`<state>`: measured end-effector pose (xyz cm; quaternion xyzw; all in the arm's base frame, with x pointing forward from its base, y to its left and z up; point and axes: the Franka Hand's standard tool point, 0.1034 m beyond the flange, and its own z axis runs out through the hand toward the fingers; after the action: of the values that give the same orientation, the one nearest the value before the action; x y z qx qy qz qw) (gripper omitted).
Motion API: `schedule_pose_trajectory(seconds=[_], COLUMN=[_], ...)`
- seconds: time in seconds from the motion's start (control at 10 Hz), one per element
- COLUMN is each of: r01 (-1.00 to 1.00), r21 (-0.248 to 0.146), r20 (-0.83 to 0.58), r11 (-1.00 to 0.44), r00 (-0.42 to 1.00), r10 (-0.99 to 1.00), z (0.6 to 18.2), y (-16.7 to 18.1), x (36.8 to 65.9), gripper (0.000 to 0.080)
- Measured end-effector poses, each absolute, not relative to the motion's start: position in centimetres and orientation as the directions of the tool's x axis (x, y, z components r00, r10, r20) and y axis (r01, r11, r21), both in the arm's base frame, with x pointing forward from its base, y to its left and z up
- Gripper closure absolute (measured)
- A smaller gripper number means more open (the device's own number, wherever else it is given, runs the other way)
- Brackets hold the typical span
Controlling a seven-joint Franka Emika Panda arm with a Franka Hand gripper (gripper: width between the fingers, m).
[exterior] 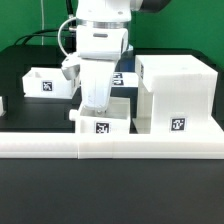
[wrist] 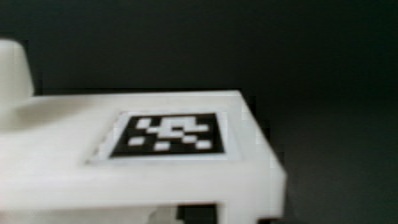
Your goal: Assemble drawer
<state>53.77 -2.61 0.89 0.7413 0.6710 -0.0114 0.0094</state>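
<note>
A small white drawer box (exterior: 103,118) with a marker tag on its front stands against the white rail. My gripper (exterior: 96,106) reaches down onto its top from above and looks shut on its wall; the fingertips are hidden. In the wrist view the same box (wrist: 169,135) fills the lower left of the frame very close, tag up, reaching down to my gripper (wrist: 196,214). The large white drawer housing (exterior: 175,92) stands just to the exterior view's right of it. A second small drawer box (exterior: 45,82) lies at the back left.
A long white rail (exterior: 110,146) runs across the table. A white piece (exterior: 2,104) shows at the exterior view's far left edge. The table top is black.
</note>
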Motion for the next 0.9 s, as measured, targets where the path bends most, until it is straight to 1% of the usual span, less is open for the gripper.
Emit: schedule_pose_trajectory(seconds=[0.1,0.7,0.8,0.9], r01=[0.995,0.995,0.997,0.994], r21=[-0.001,-0.007,-0.008,0.002], r20=[-0.026,-0.026,-0.018,-0.001], r11=[-0.096,-0.101,-0.072,-0.110], r00=[0.096,0.101,0.071,0.110], r10=[0.995,0.995,0.997,0.994], z=[0.9,0.9,0.9,0.9], y=[-2.2,-2.6,-3.6,-4.4], x=[53.9,53.8,53.7,53.8], gripper=[0.0758,0.0758,0.0758,0.0758])
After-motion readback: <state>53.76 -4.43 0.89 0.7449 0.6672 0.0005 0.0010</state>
